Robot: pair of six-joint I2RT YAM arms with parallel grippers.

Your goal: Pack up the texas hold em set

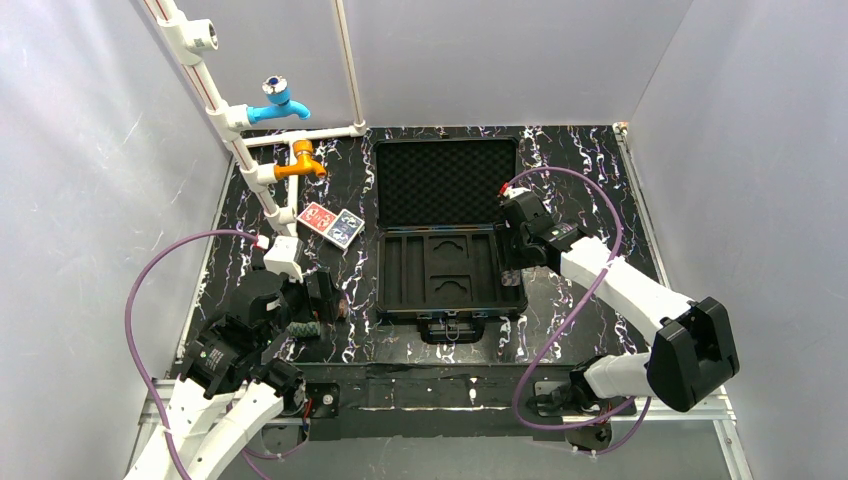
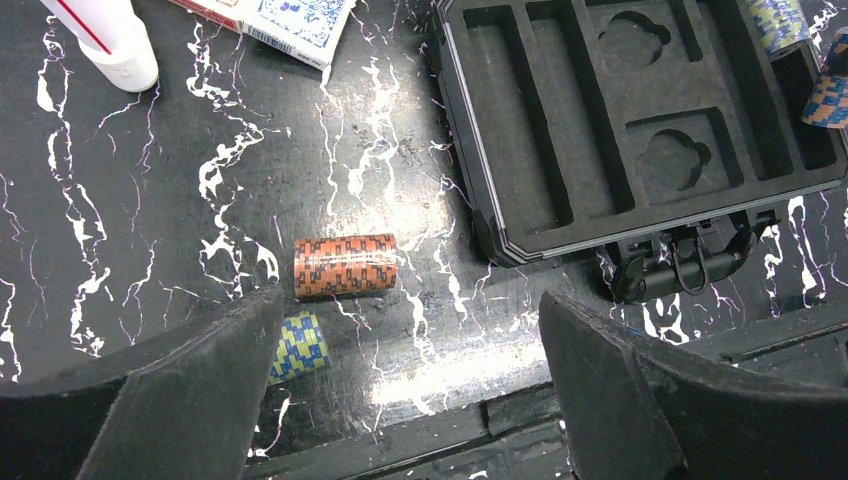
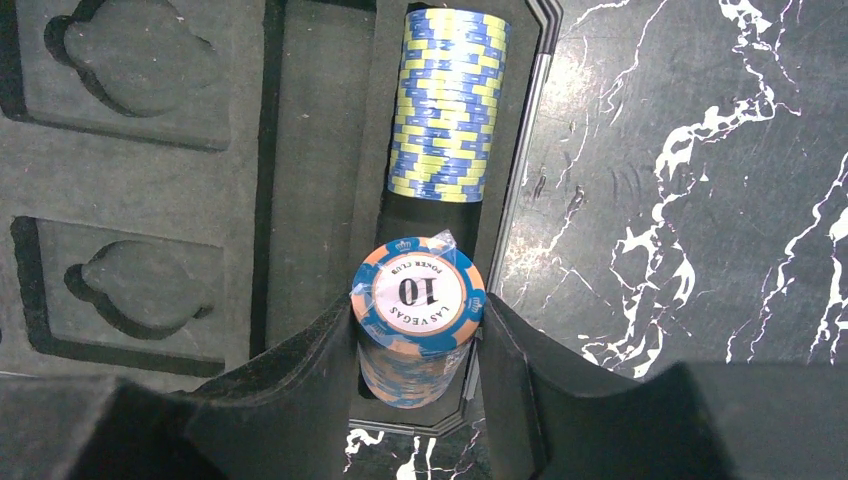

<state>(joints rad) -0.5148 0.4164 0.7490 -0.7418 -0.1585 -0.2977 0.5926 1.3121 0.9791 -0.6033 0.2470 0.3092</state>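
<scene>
Step in hand: judged to be seating a chip roll in the case's outer chip slot.
Right end effector: part-closed, clamped on the orange-and-blue roll by its sides. "10" face is toward the wrist cam.
Held roll, position: lower centre of right wrist view, at the near end of the slot along the tray edge. Cannot tell if its lower end touches the slot floor.
Same slot: blue-and-yellow roll lies on its side in the upper part, apart from the held roll w/ bare slot between.
Left end effector: jaws at full spread, holding nothing, over the table.
Loose stock: orange roll on its side, centre of left wrist view, near the case corner. Second yellow-blue roll at lower left, part hidden by a finger.
Decks: red deck and blue deck on the table, upper left of the case, near the white pipe.
Case: open, centre of top view, foam lid laid back. Both card pockets vacant.
Method (judgement): roll is end-on and needs tipping so its axis runs along the slot. Lower slowly, keep clear of the slot walls, and release only once it is bedded.
Risk (judgement): early release may leave the roll propped on the rim or knock the neighbour.
</scene>
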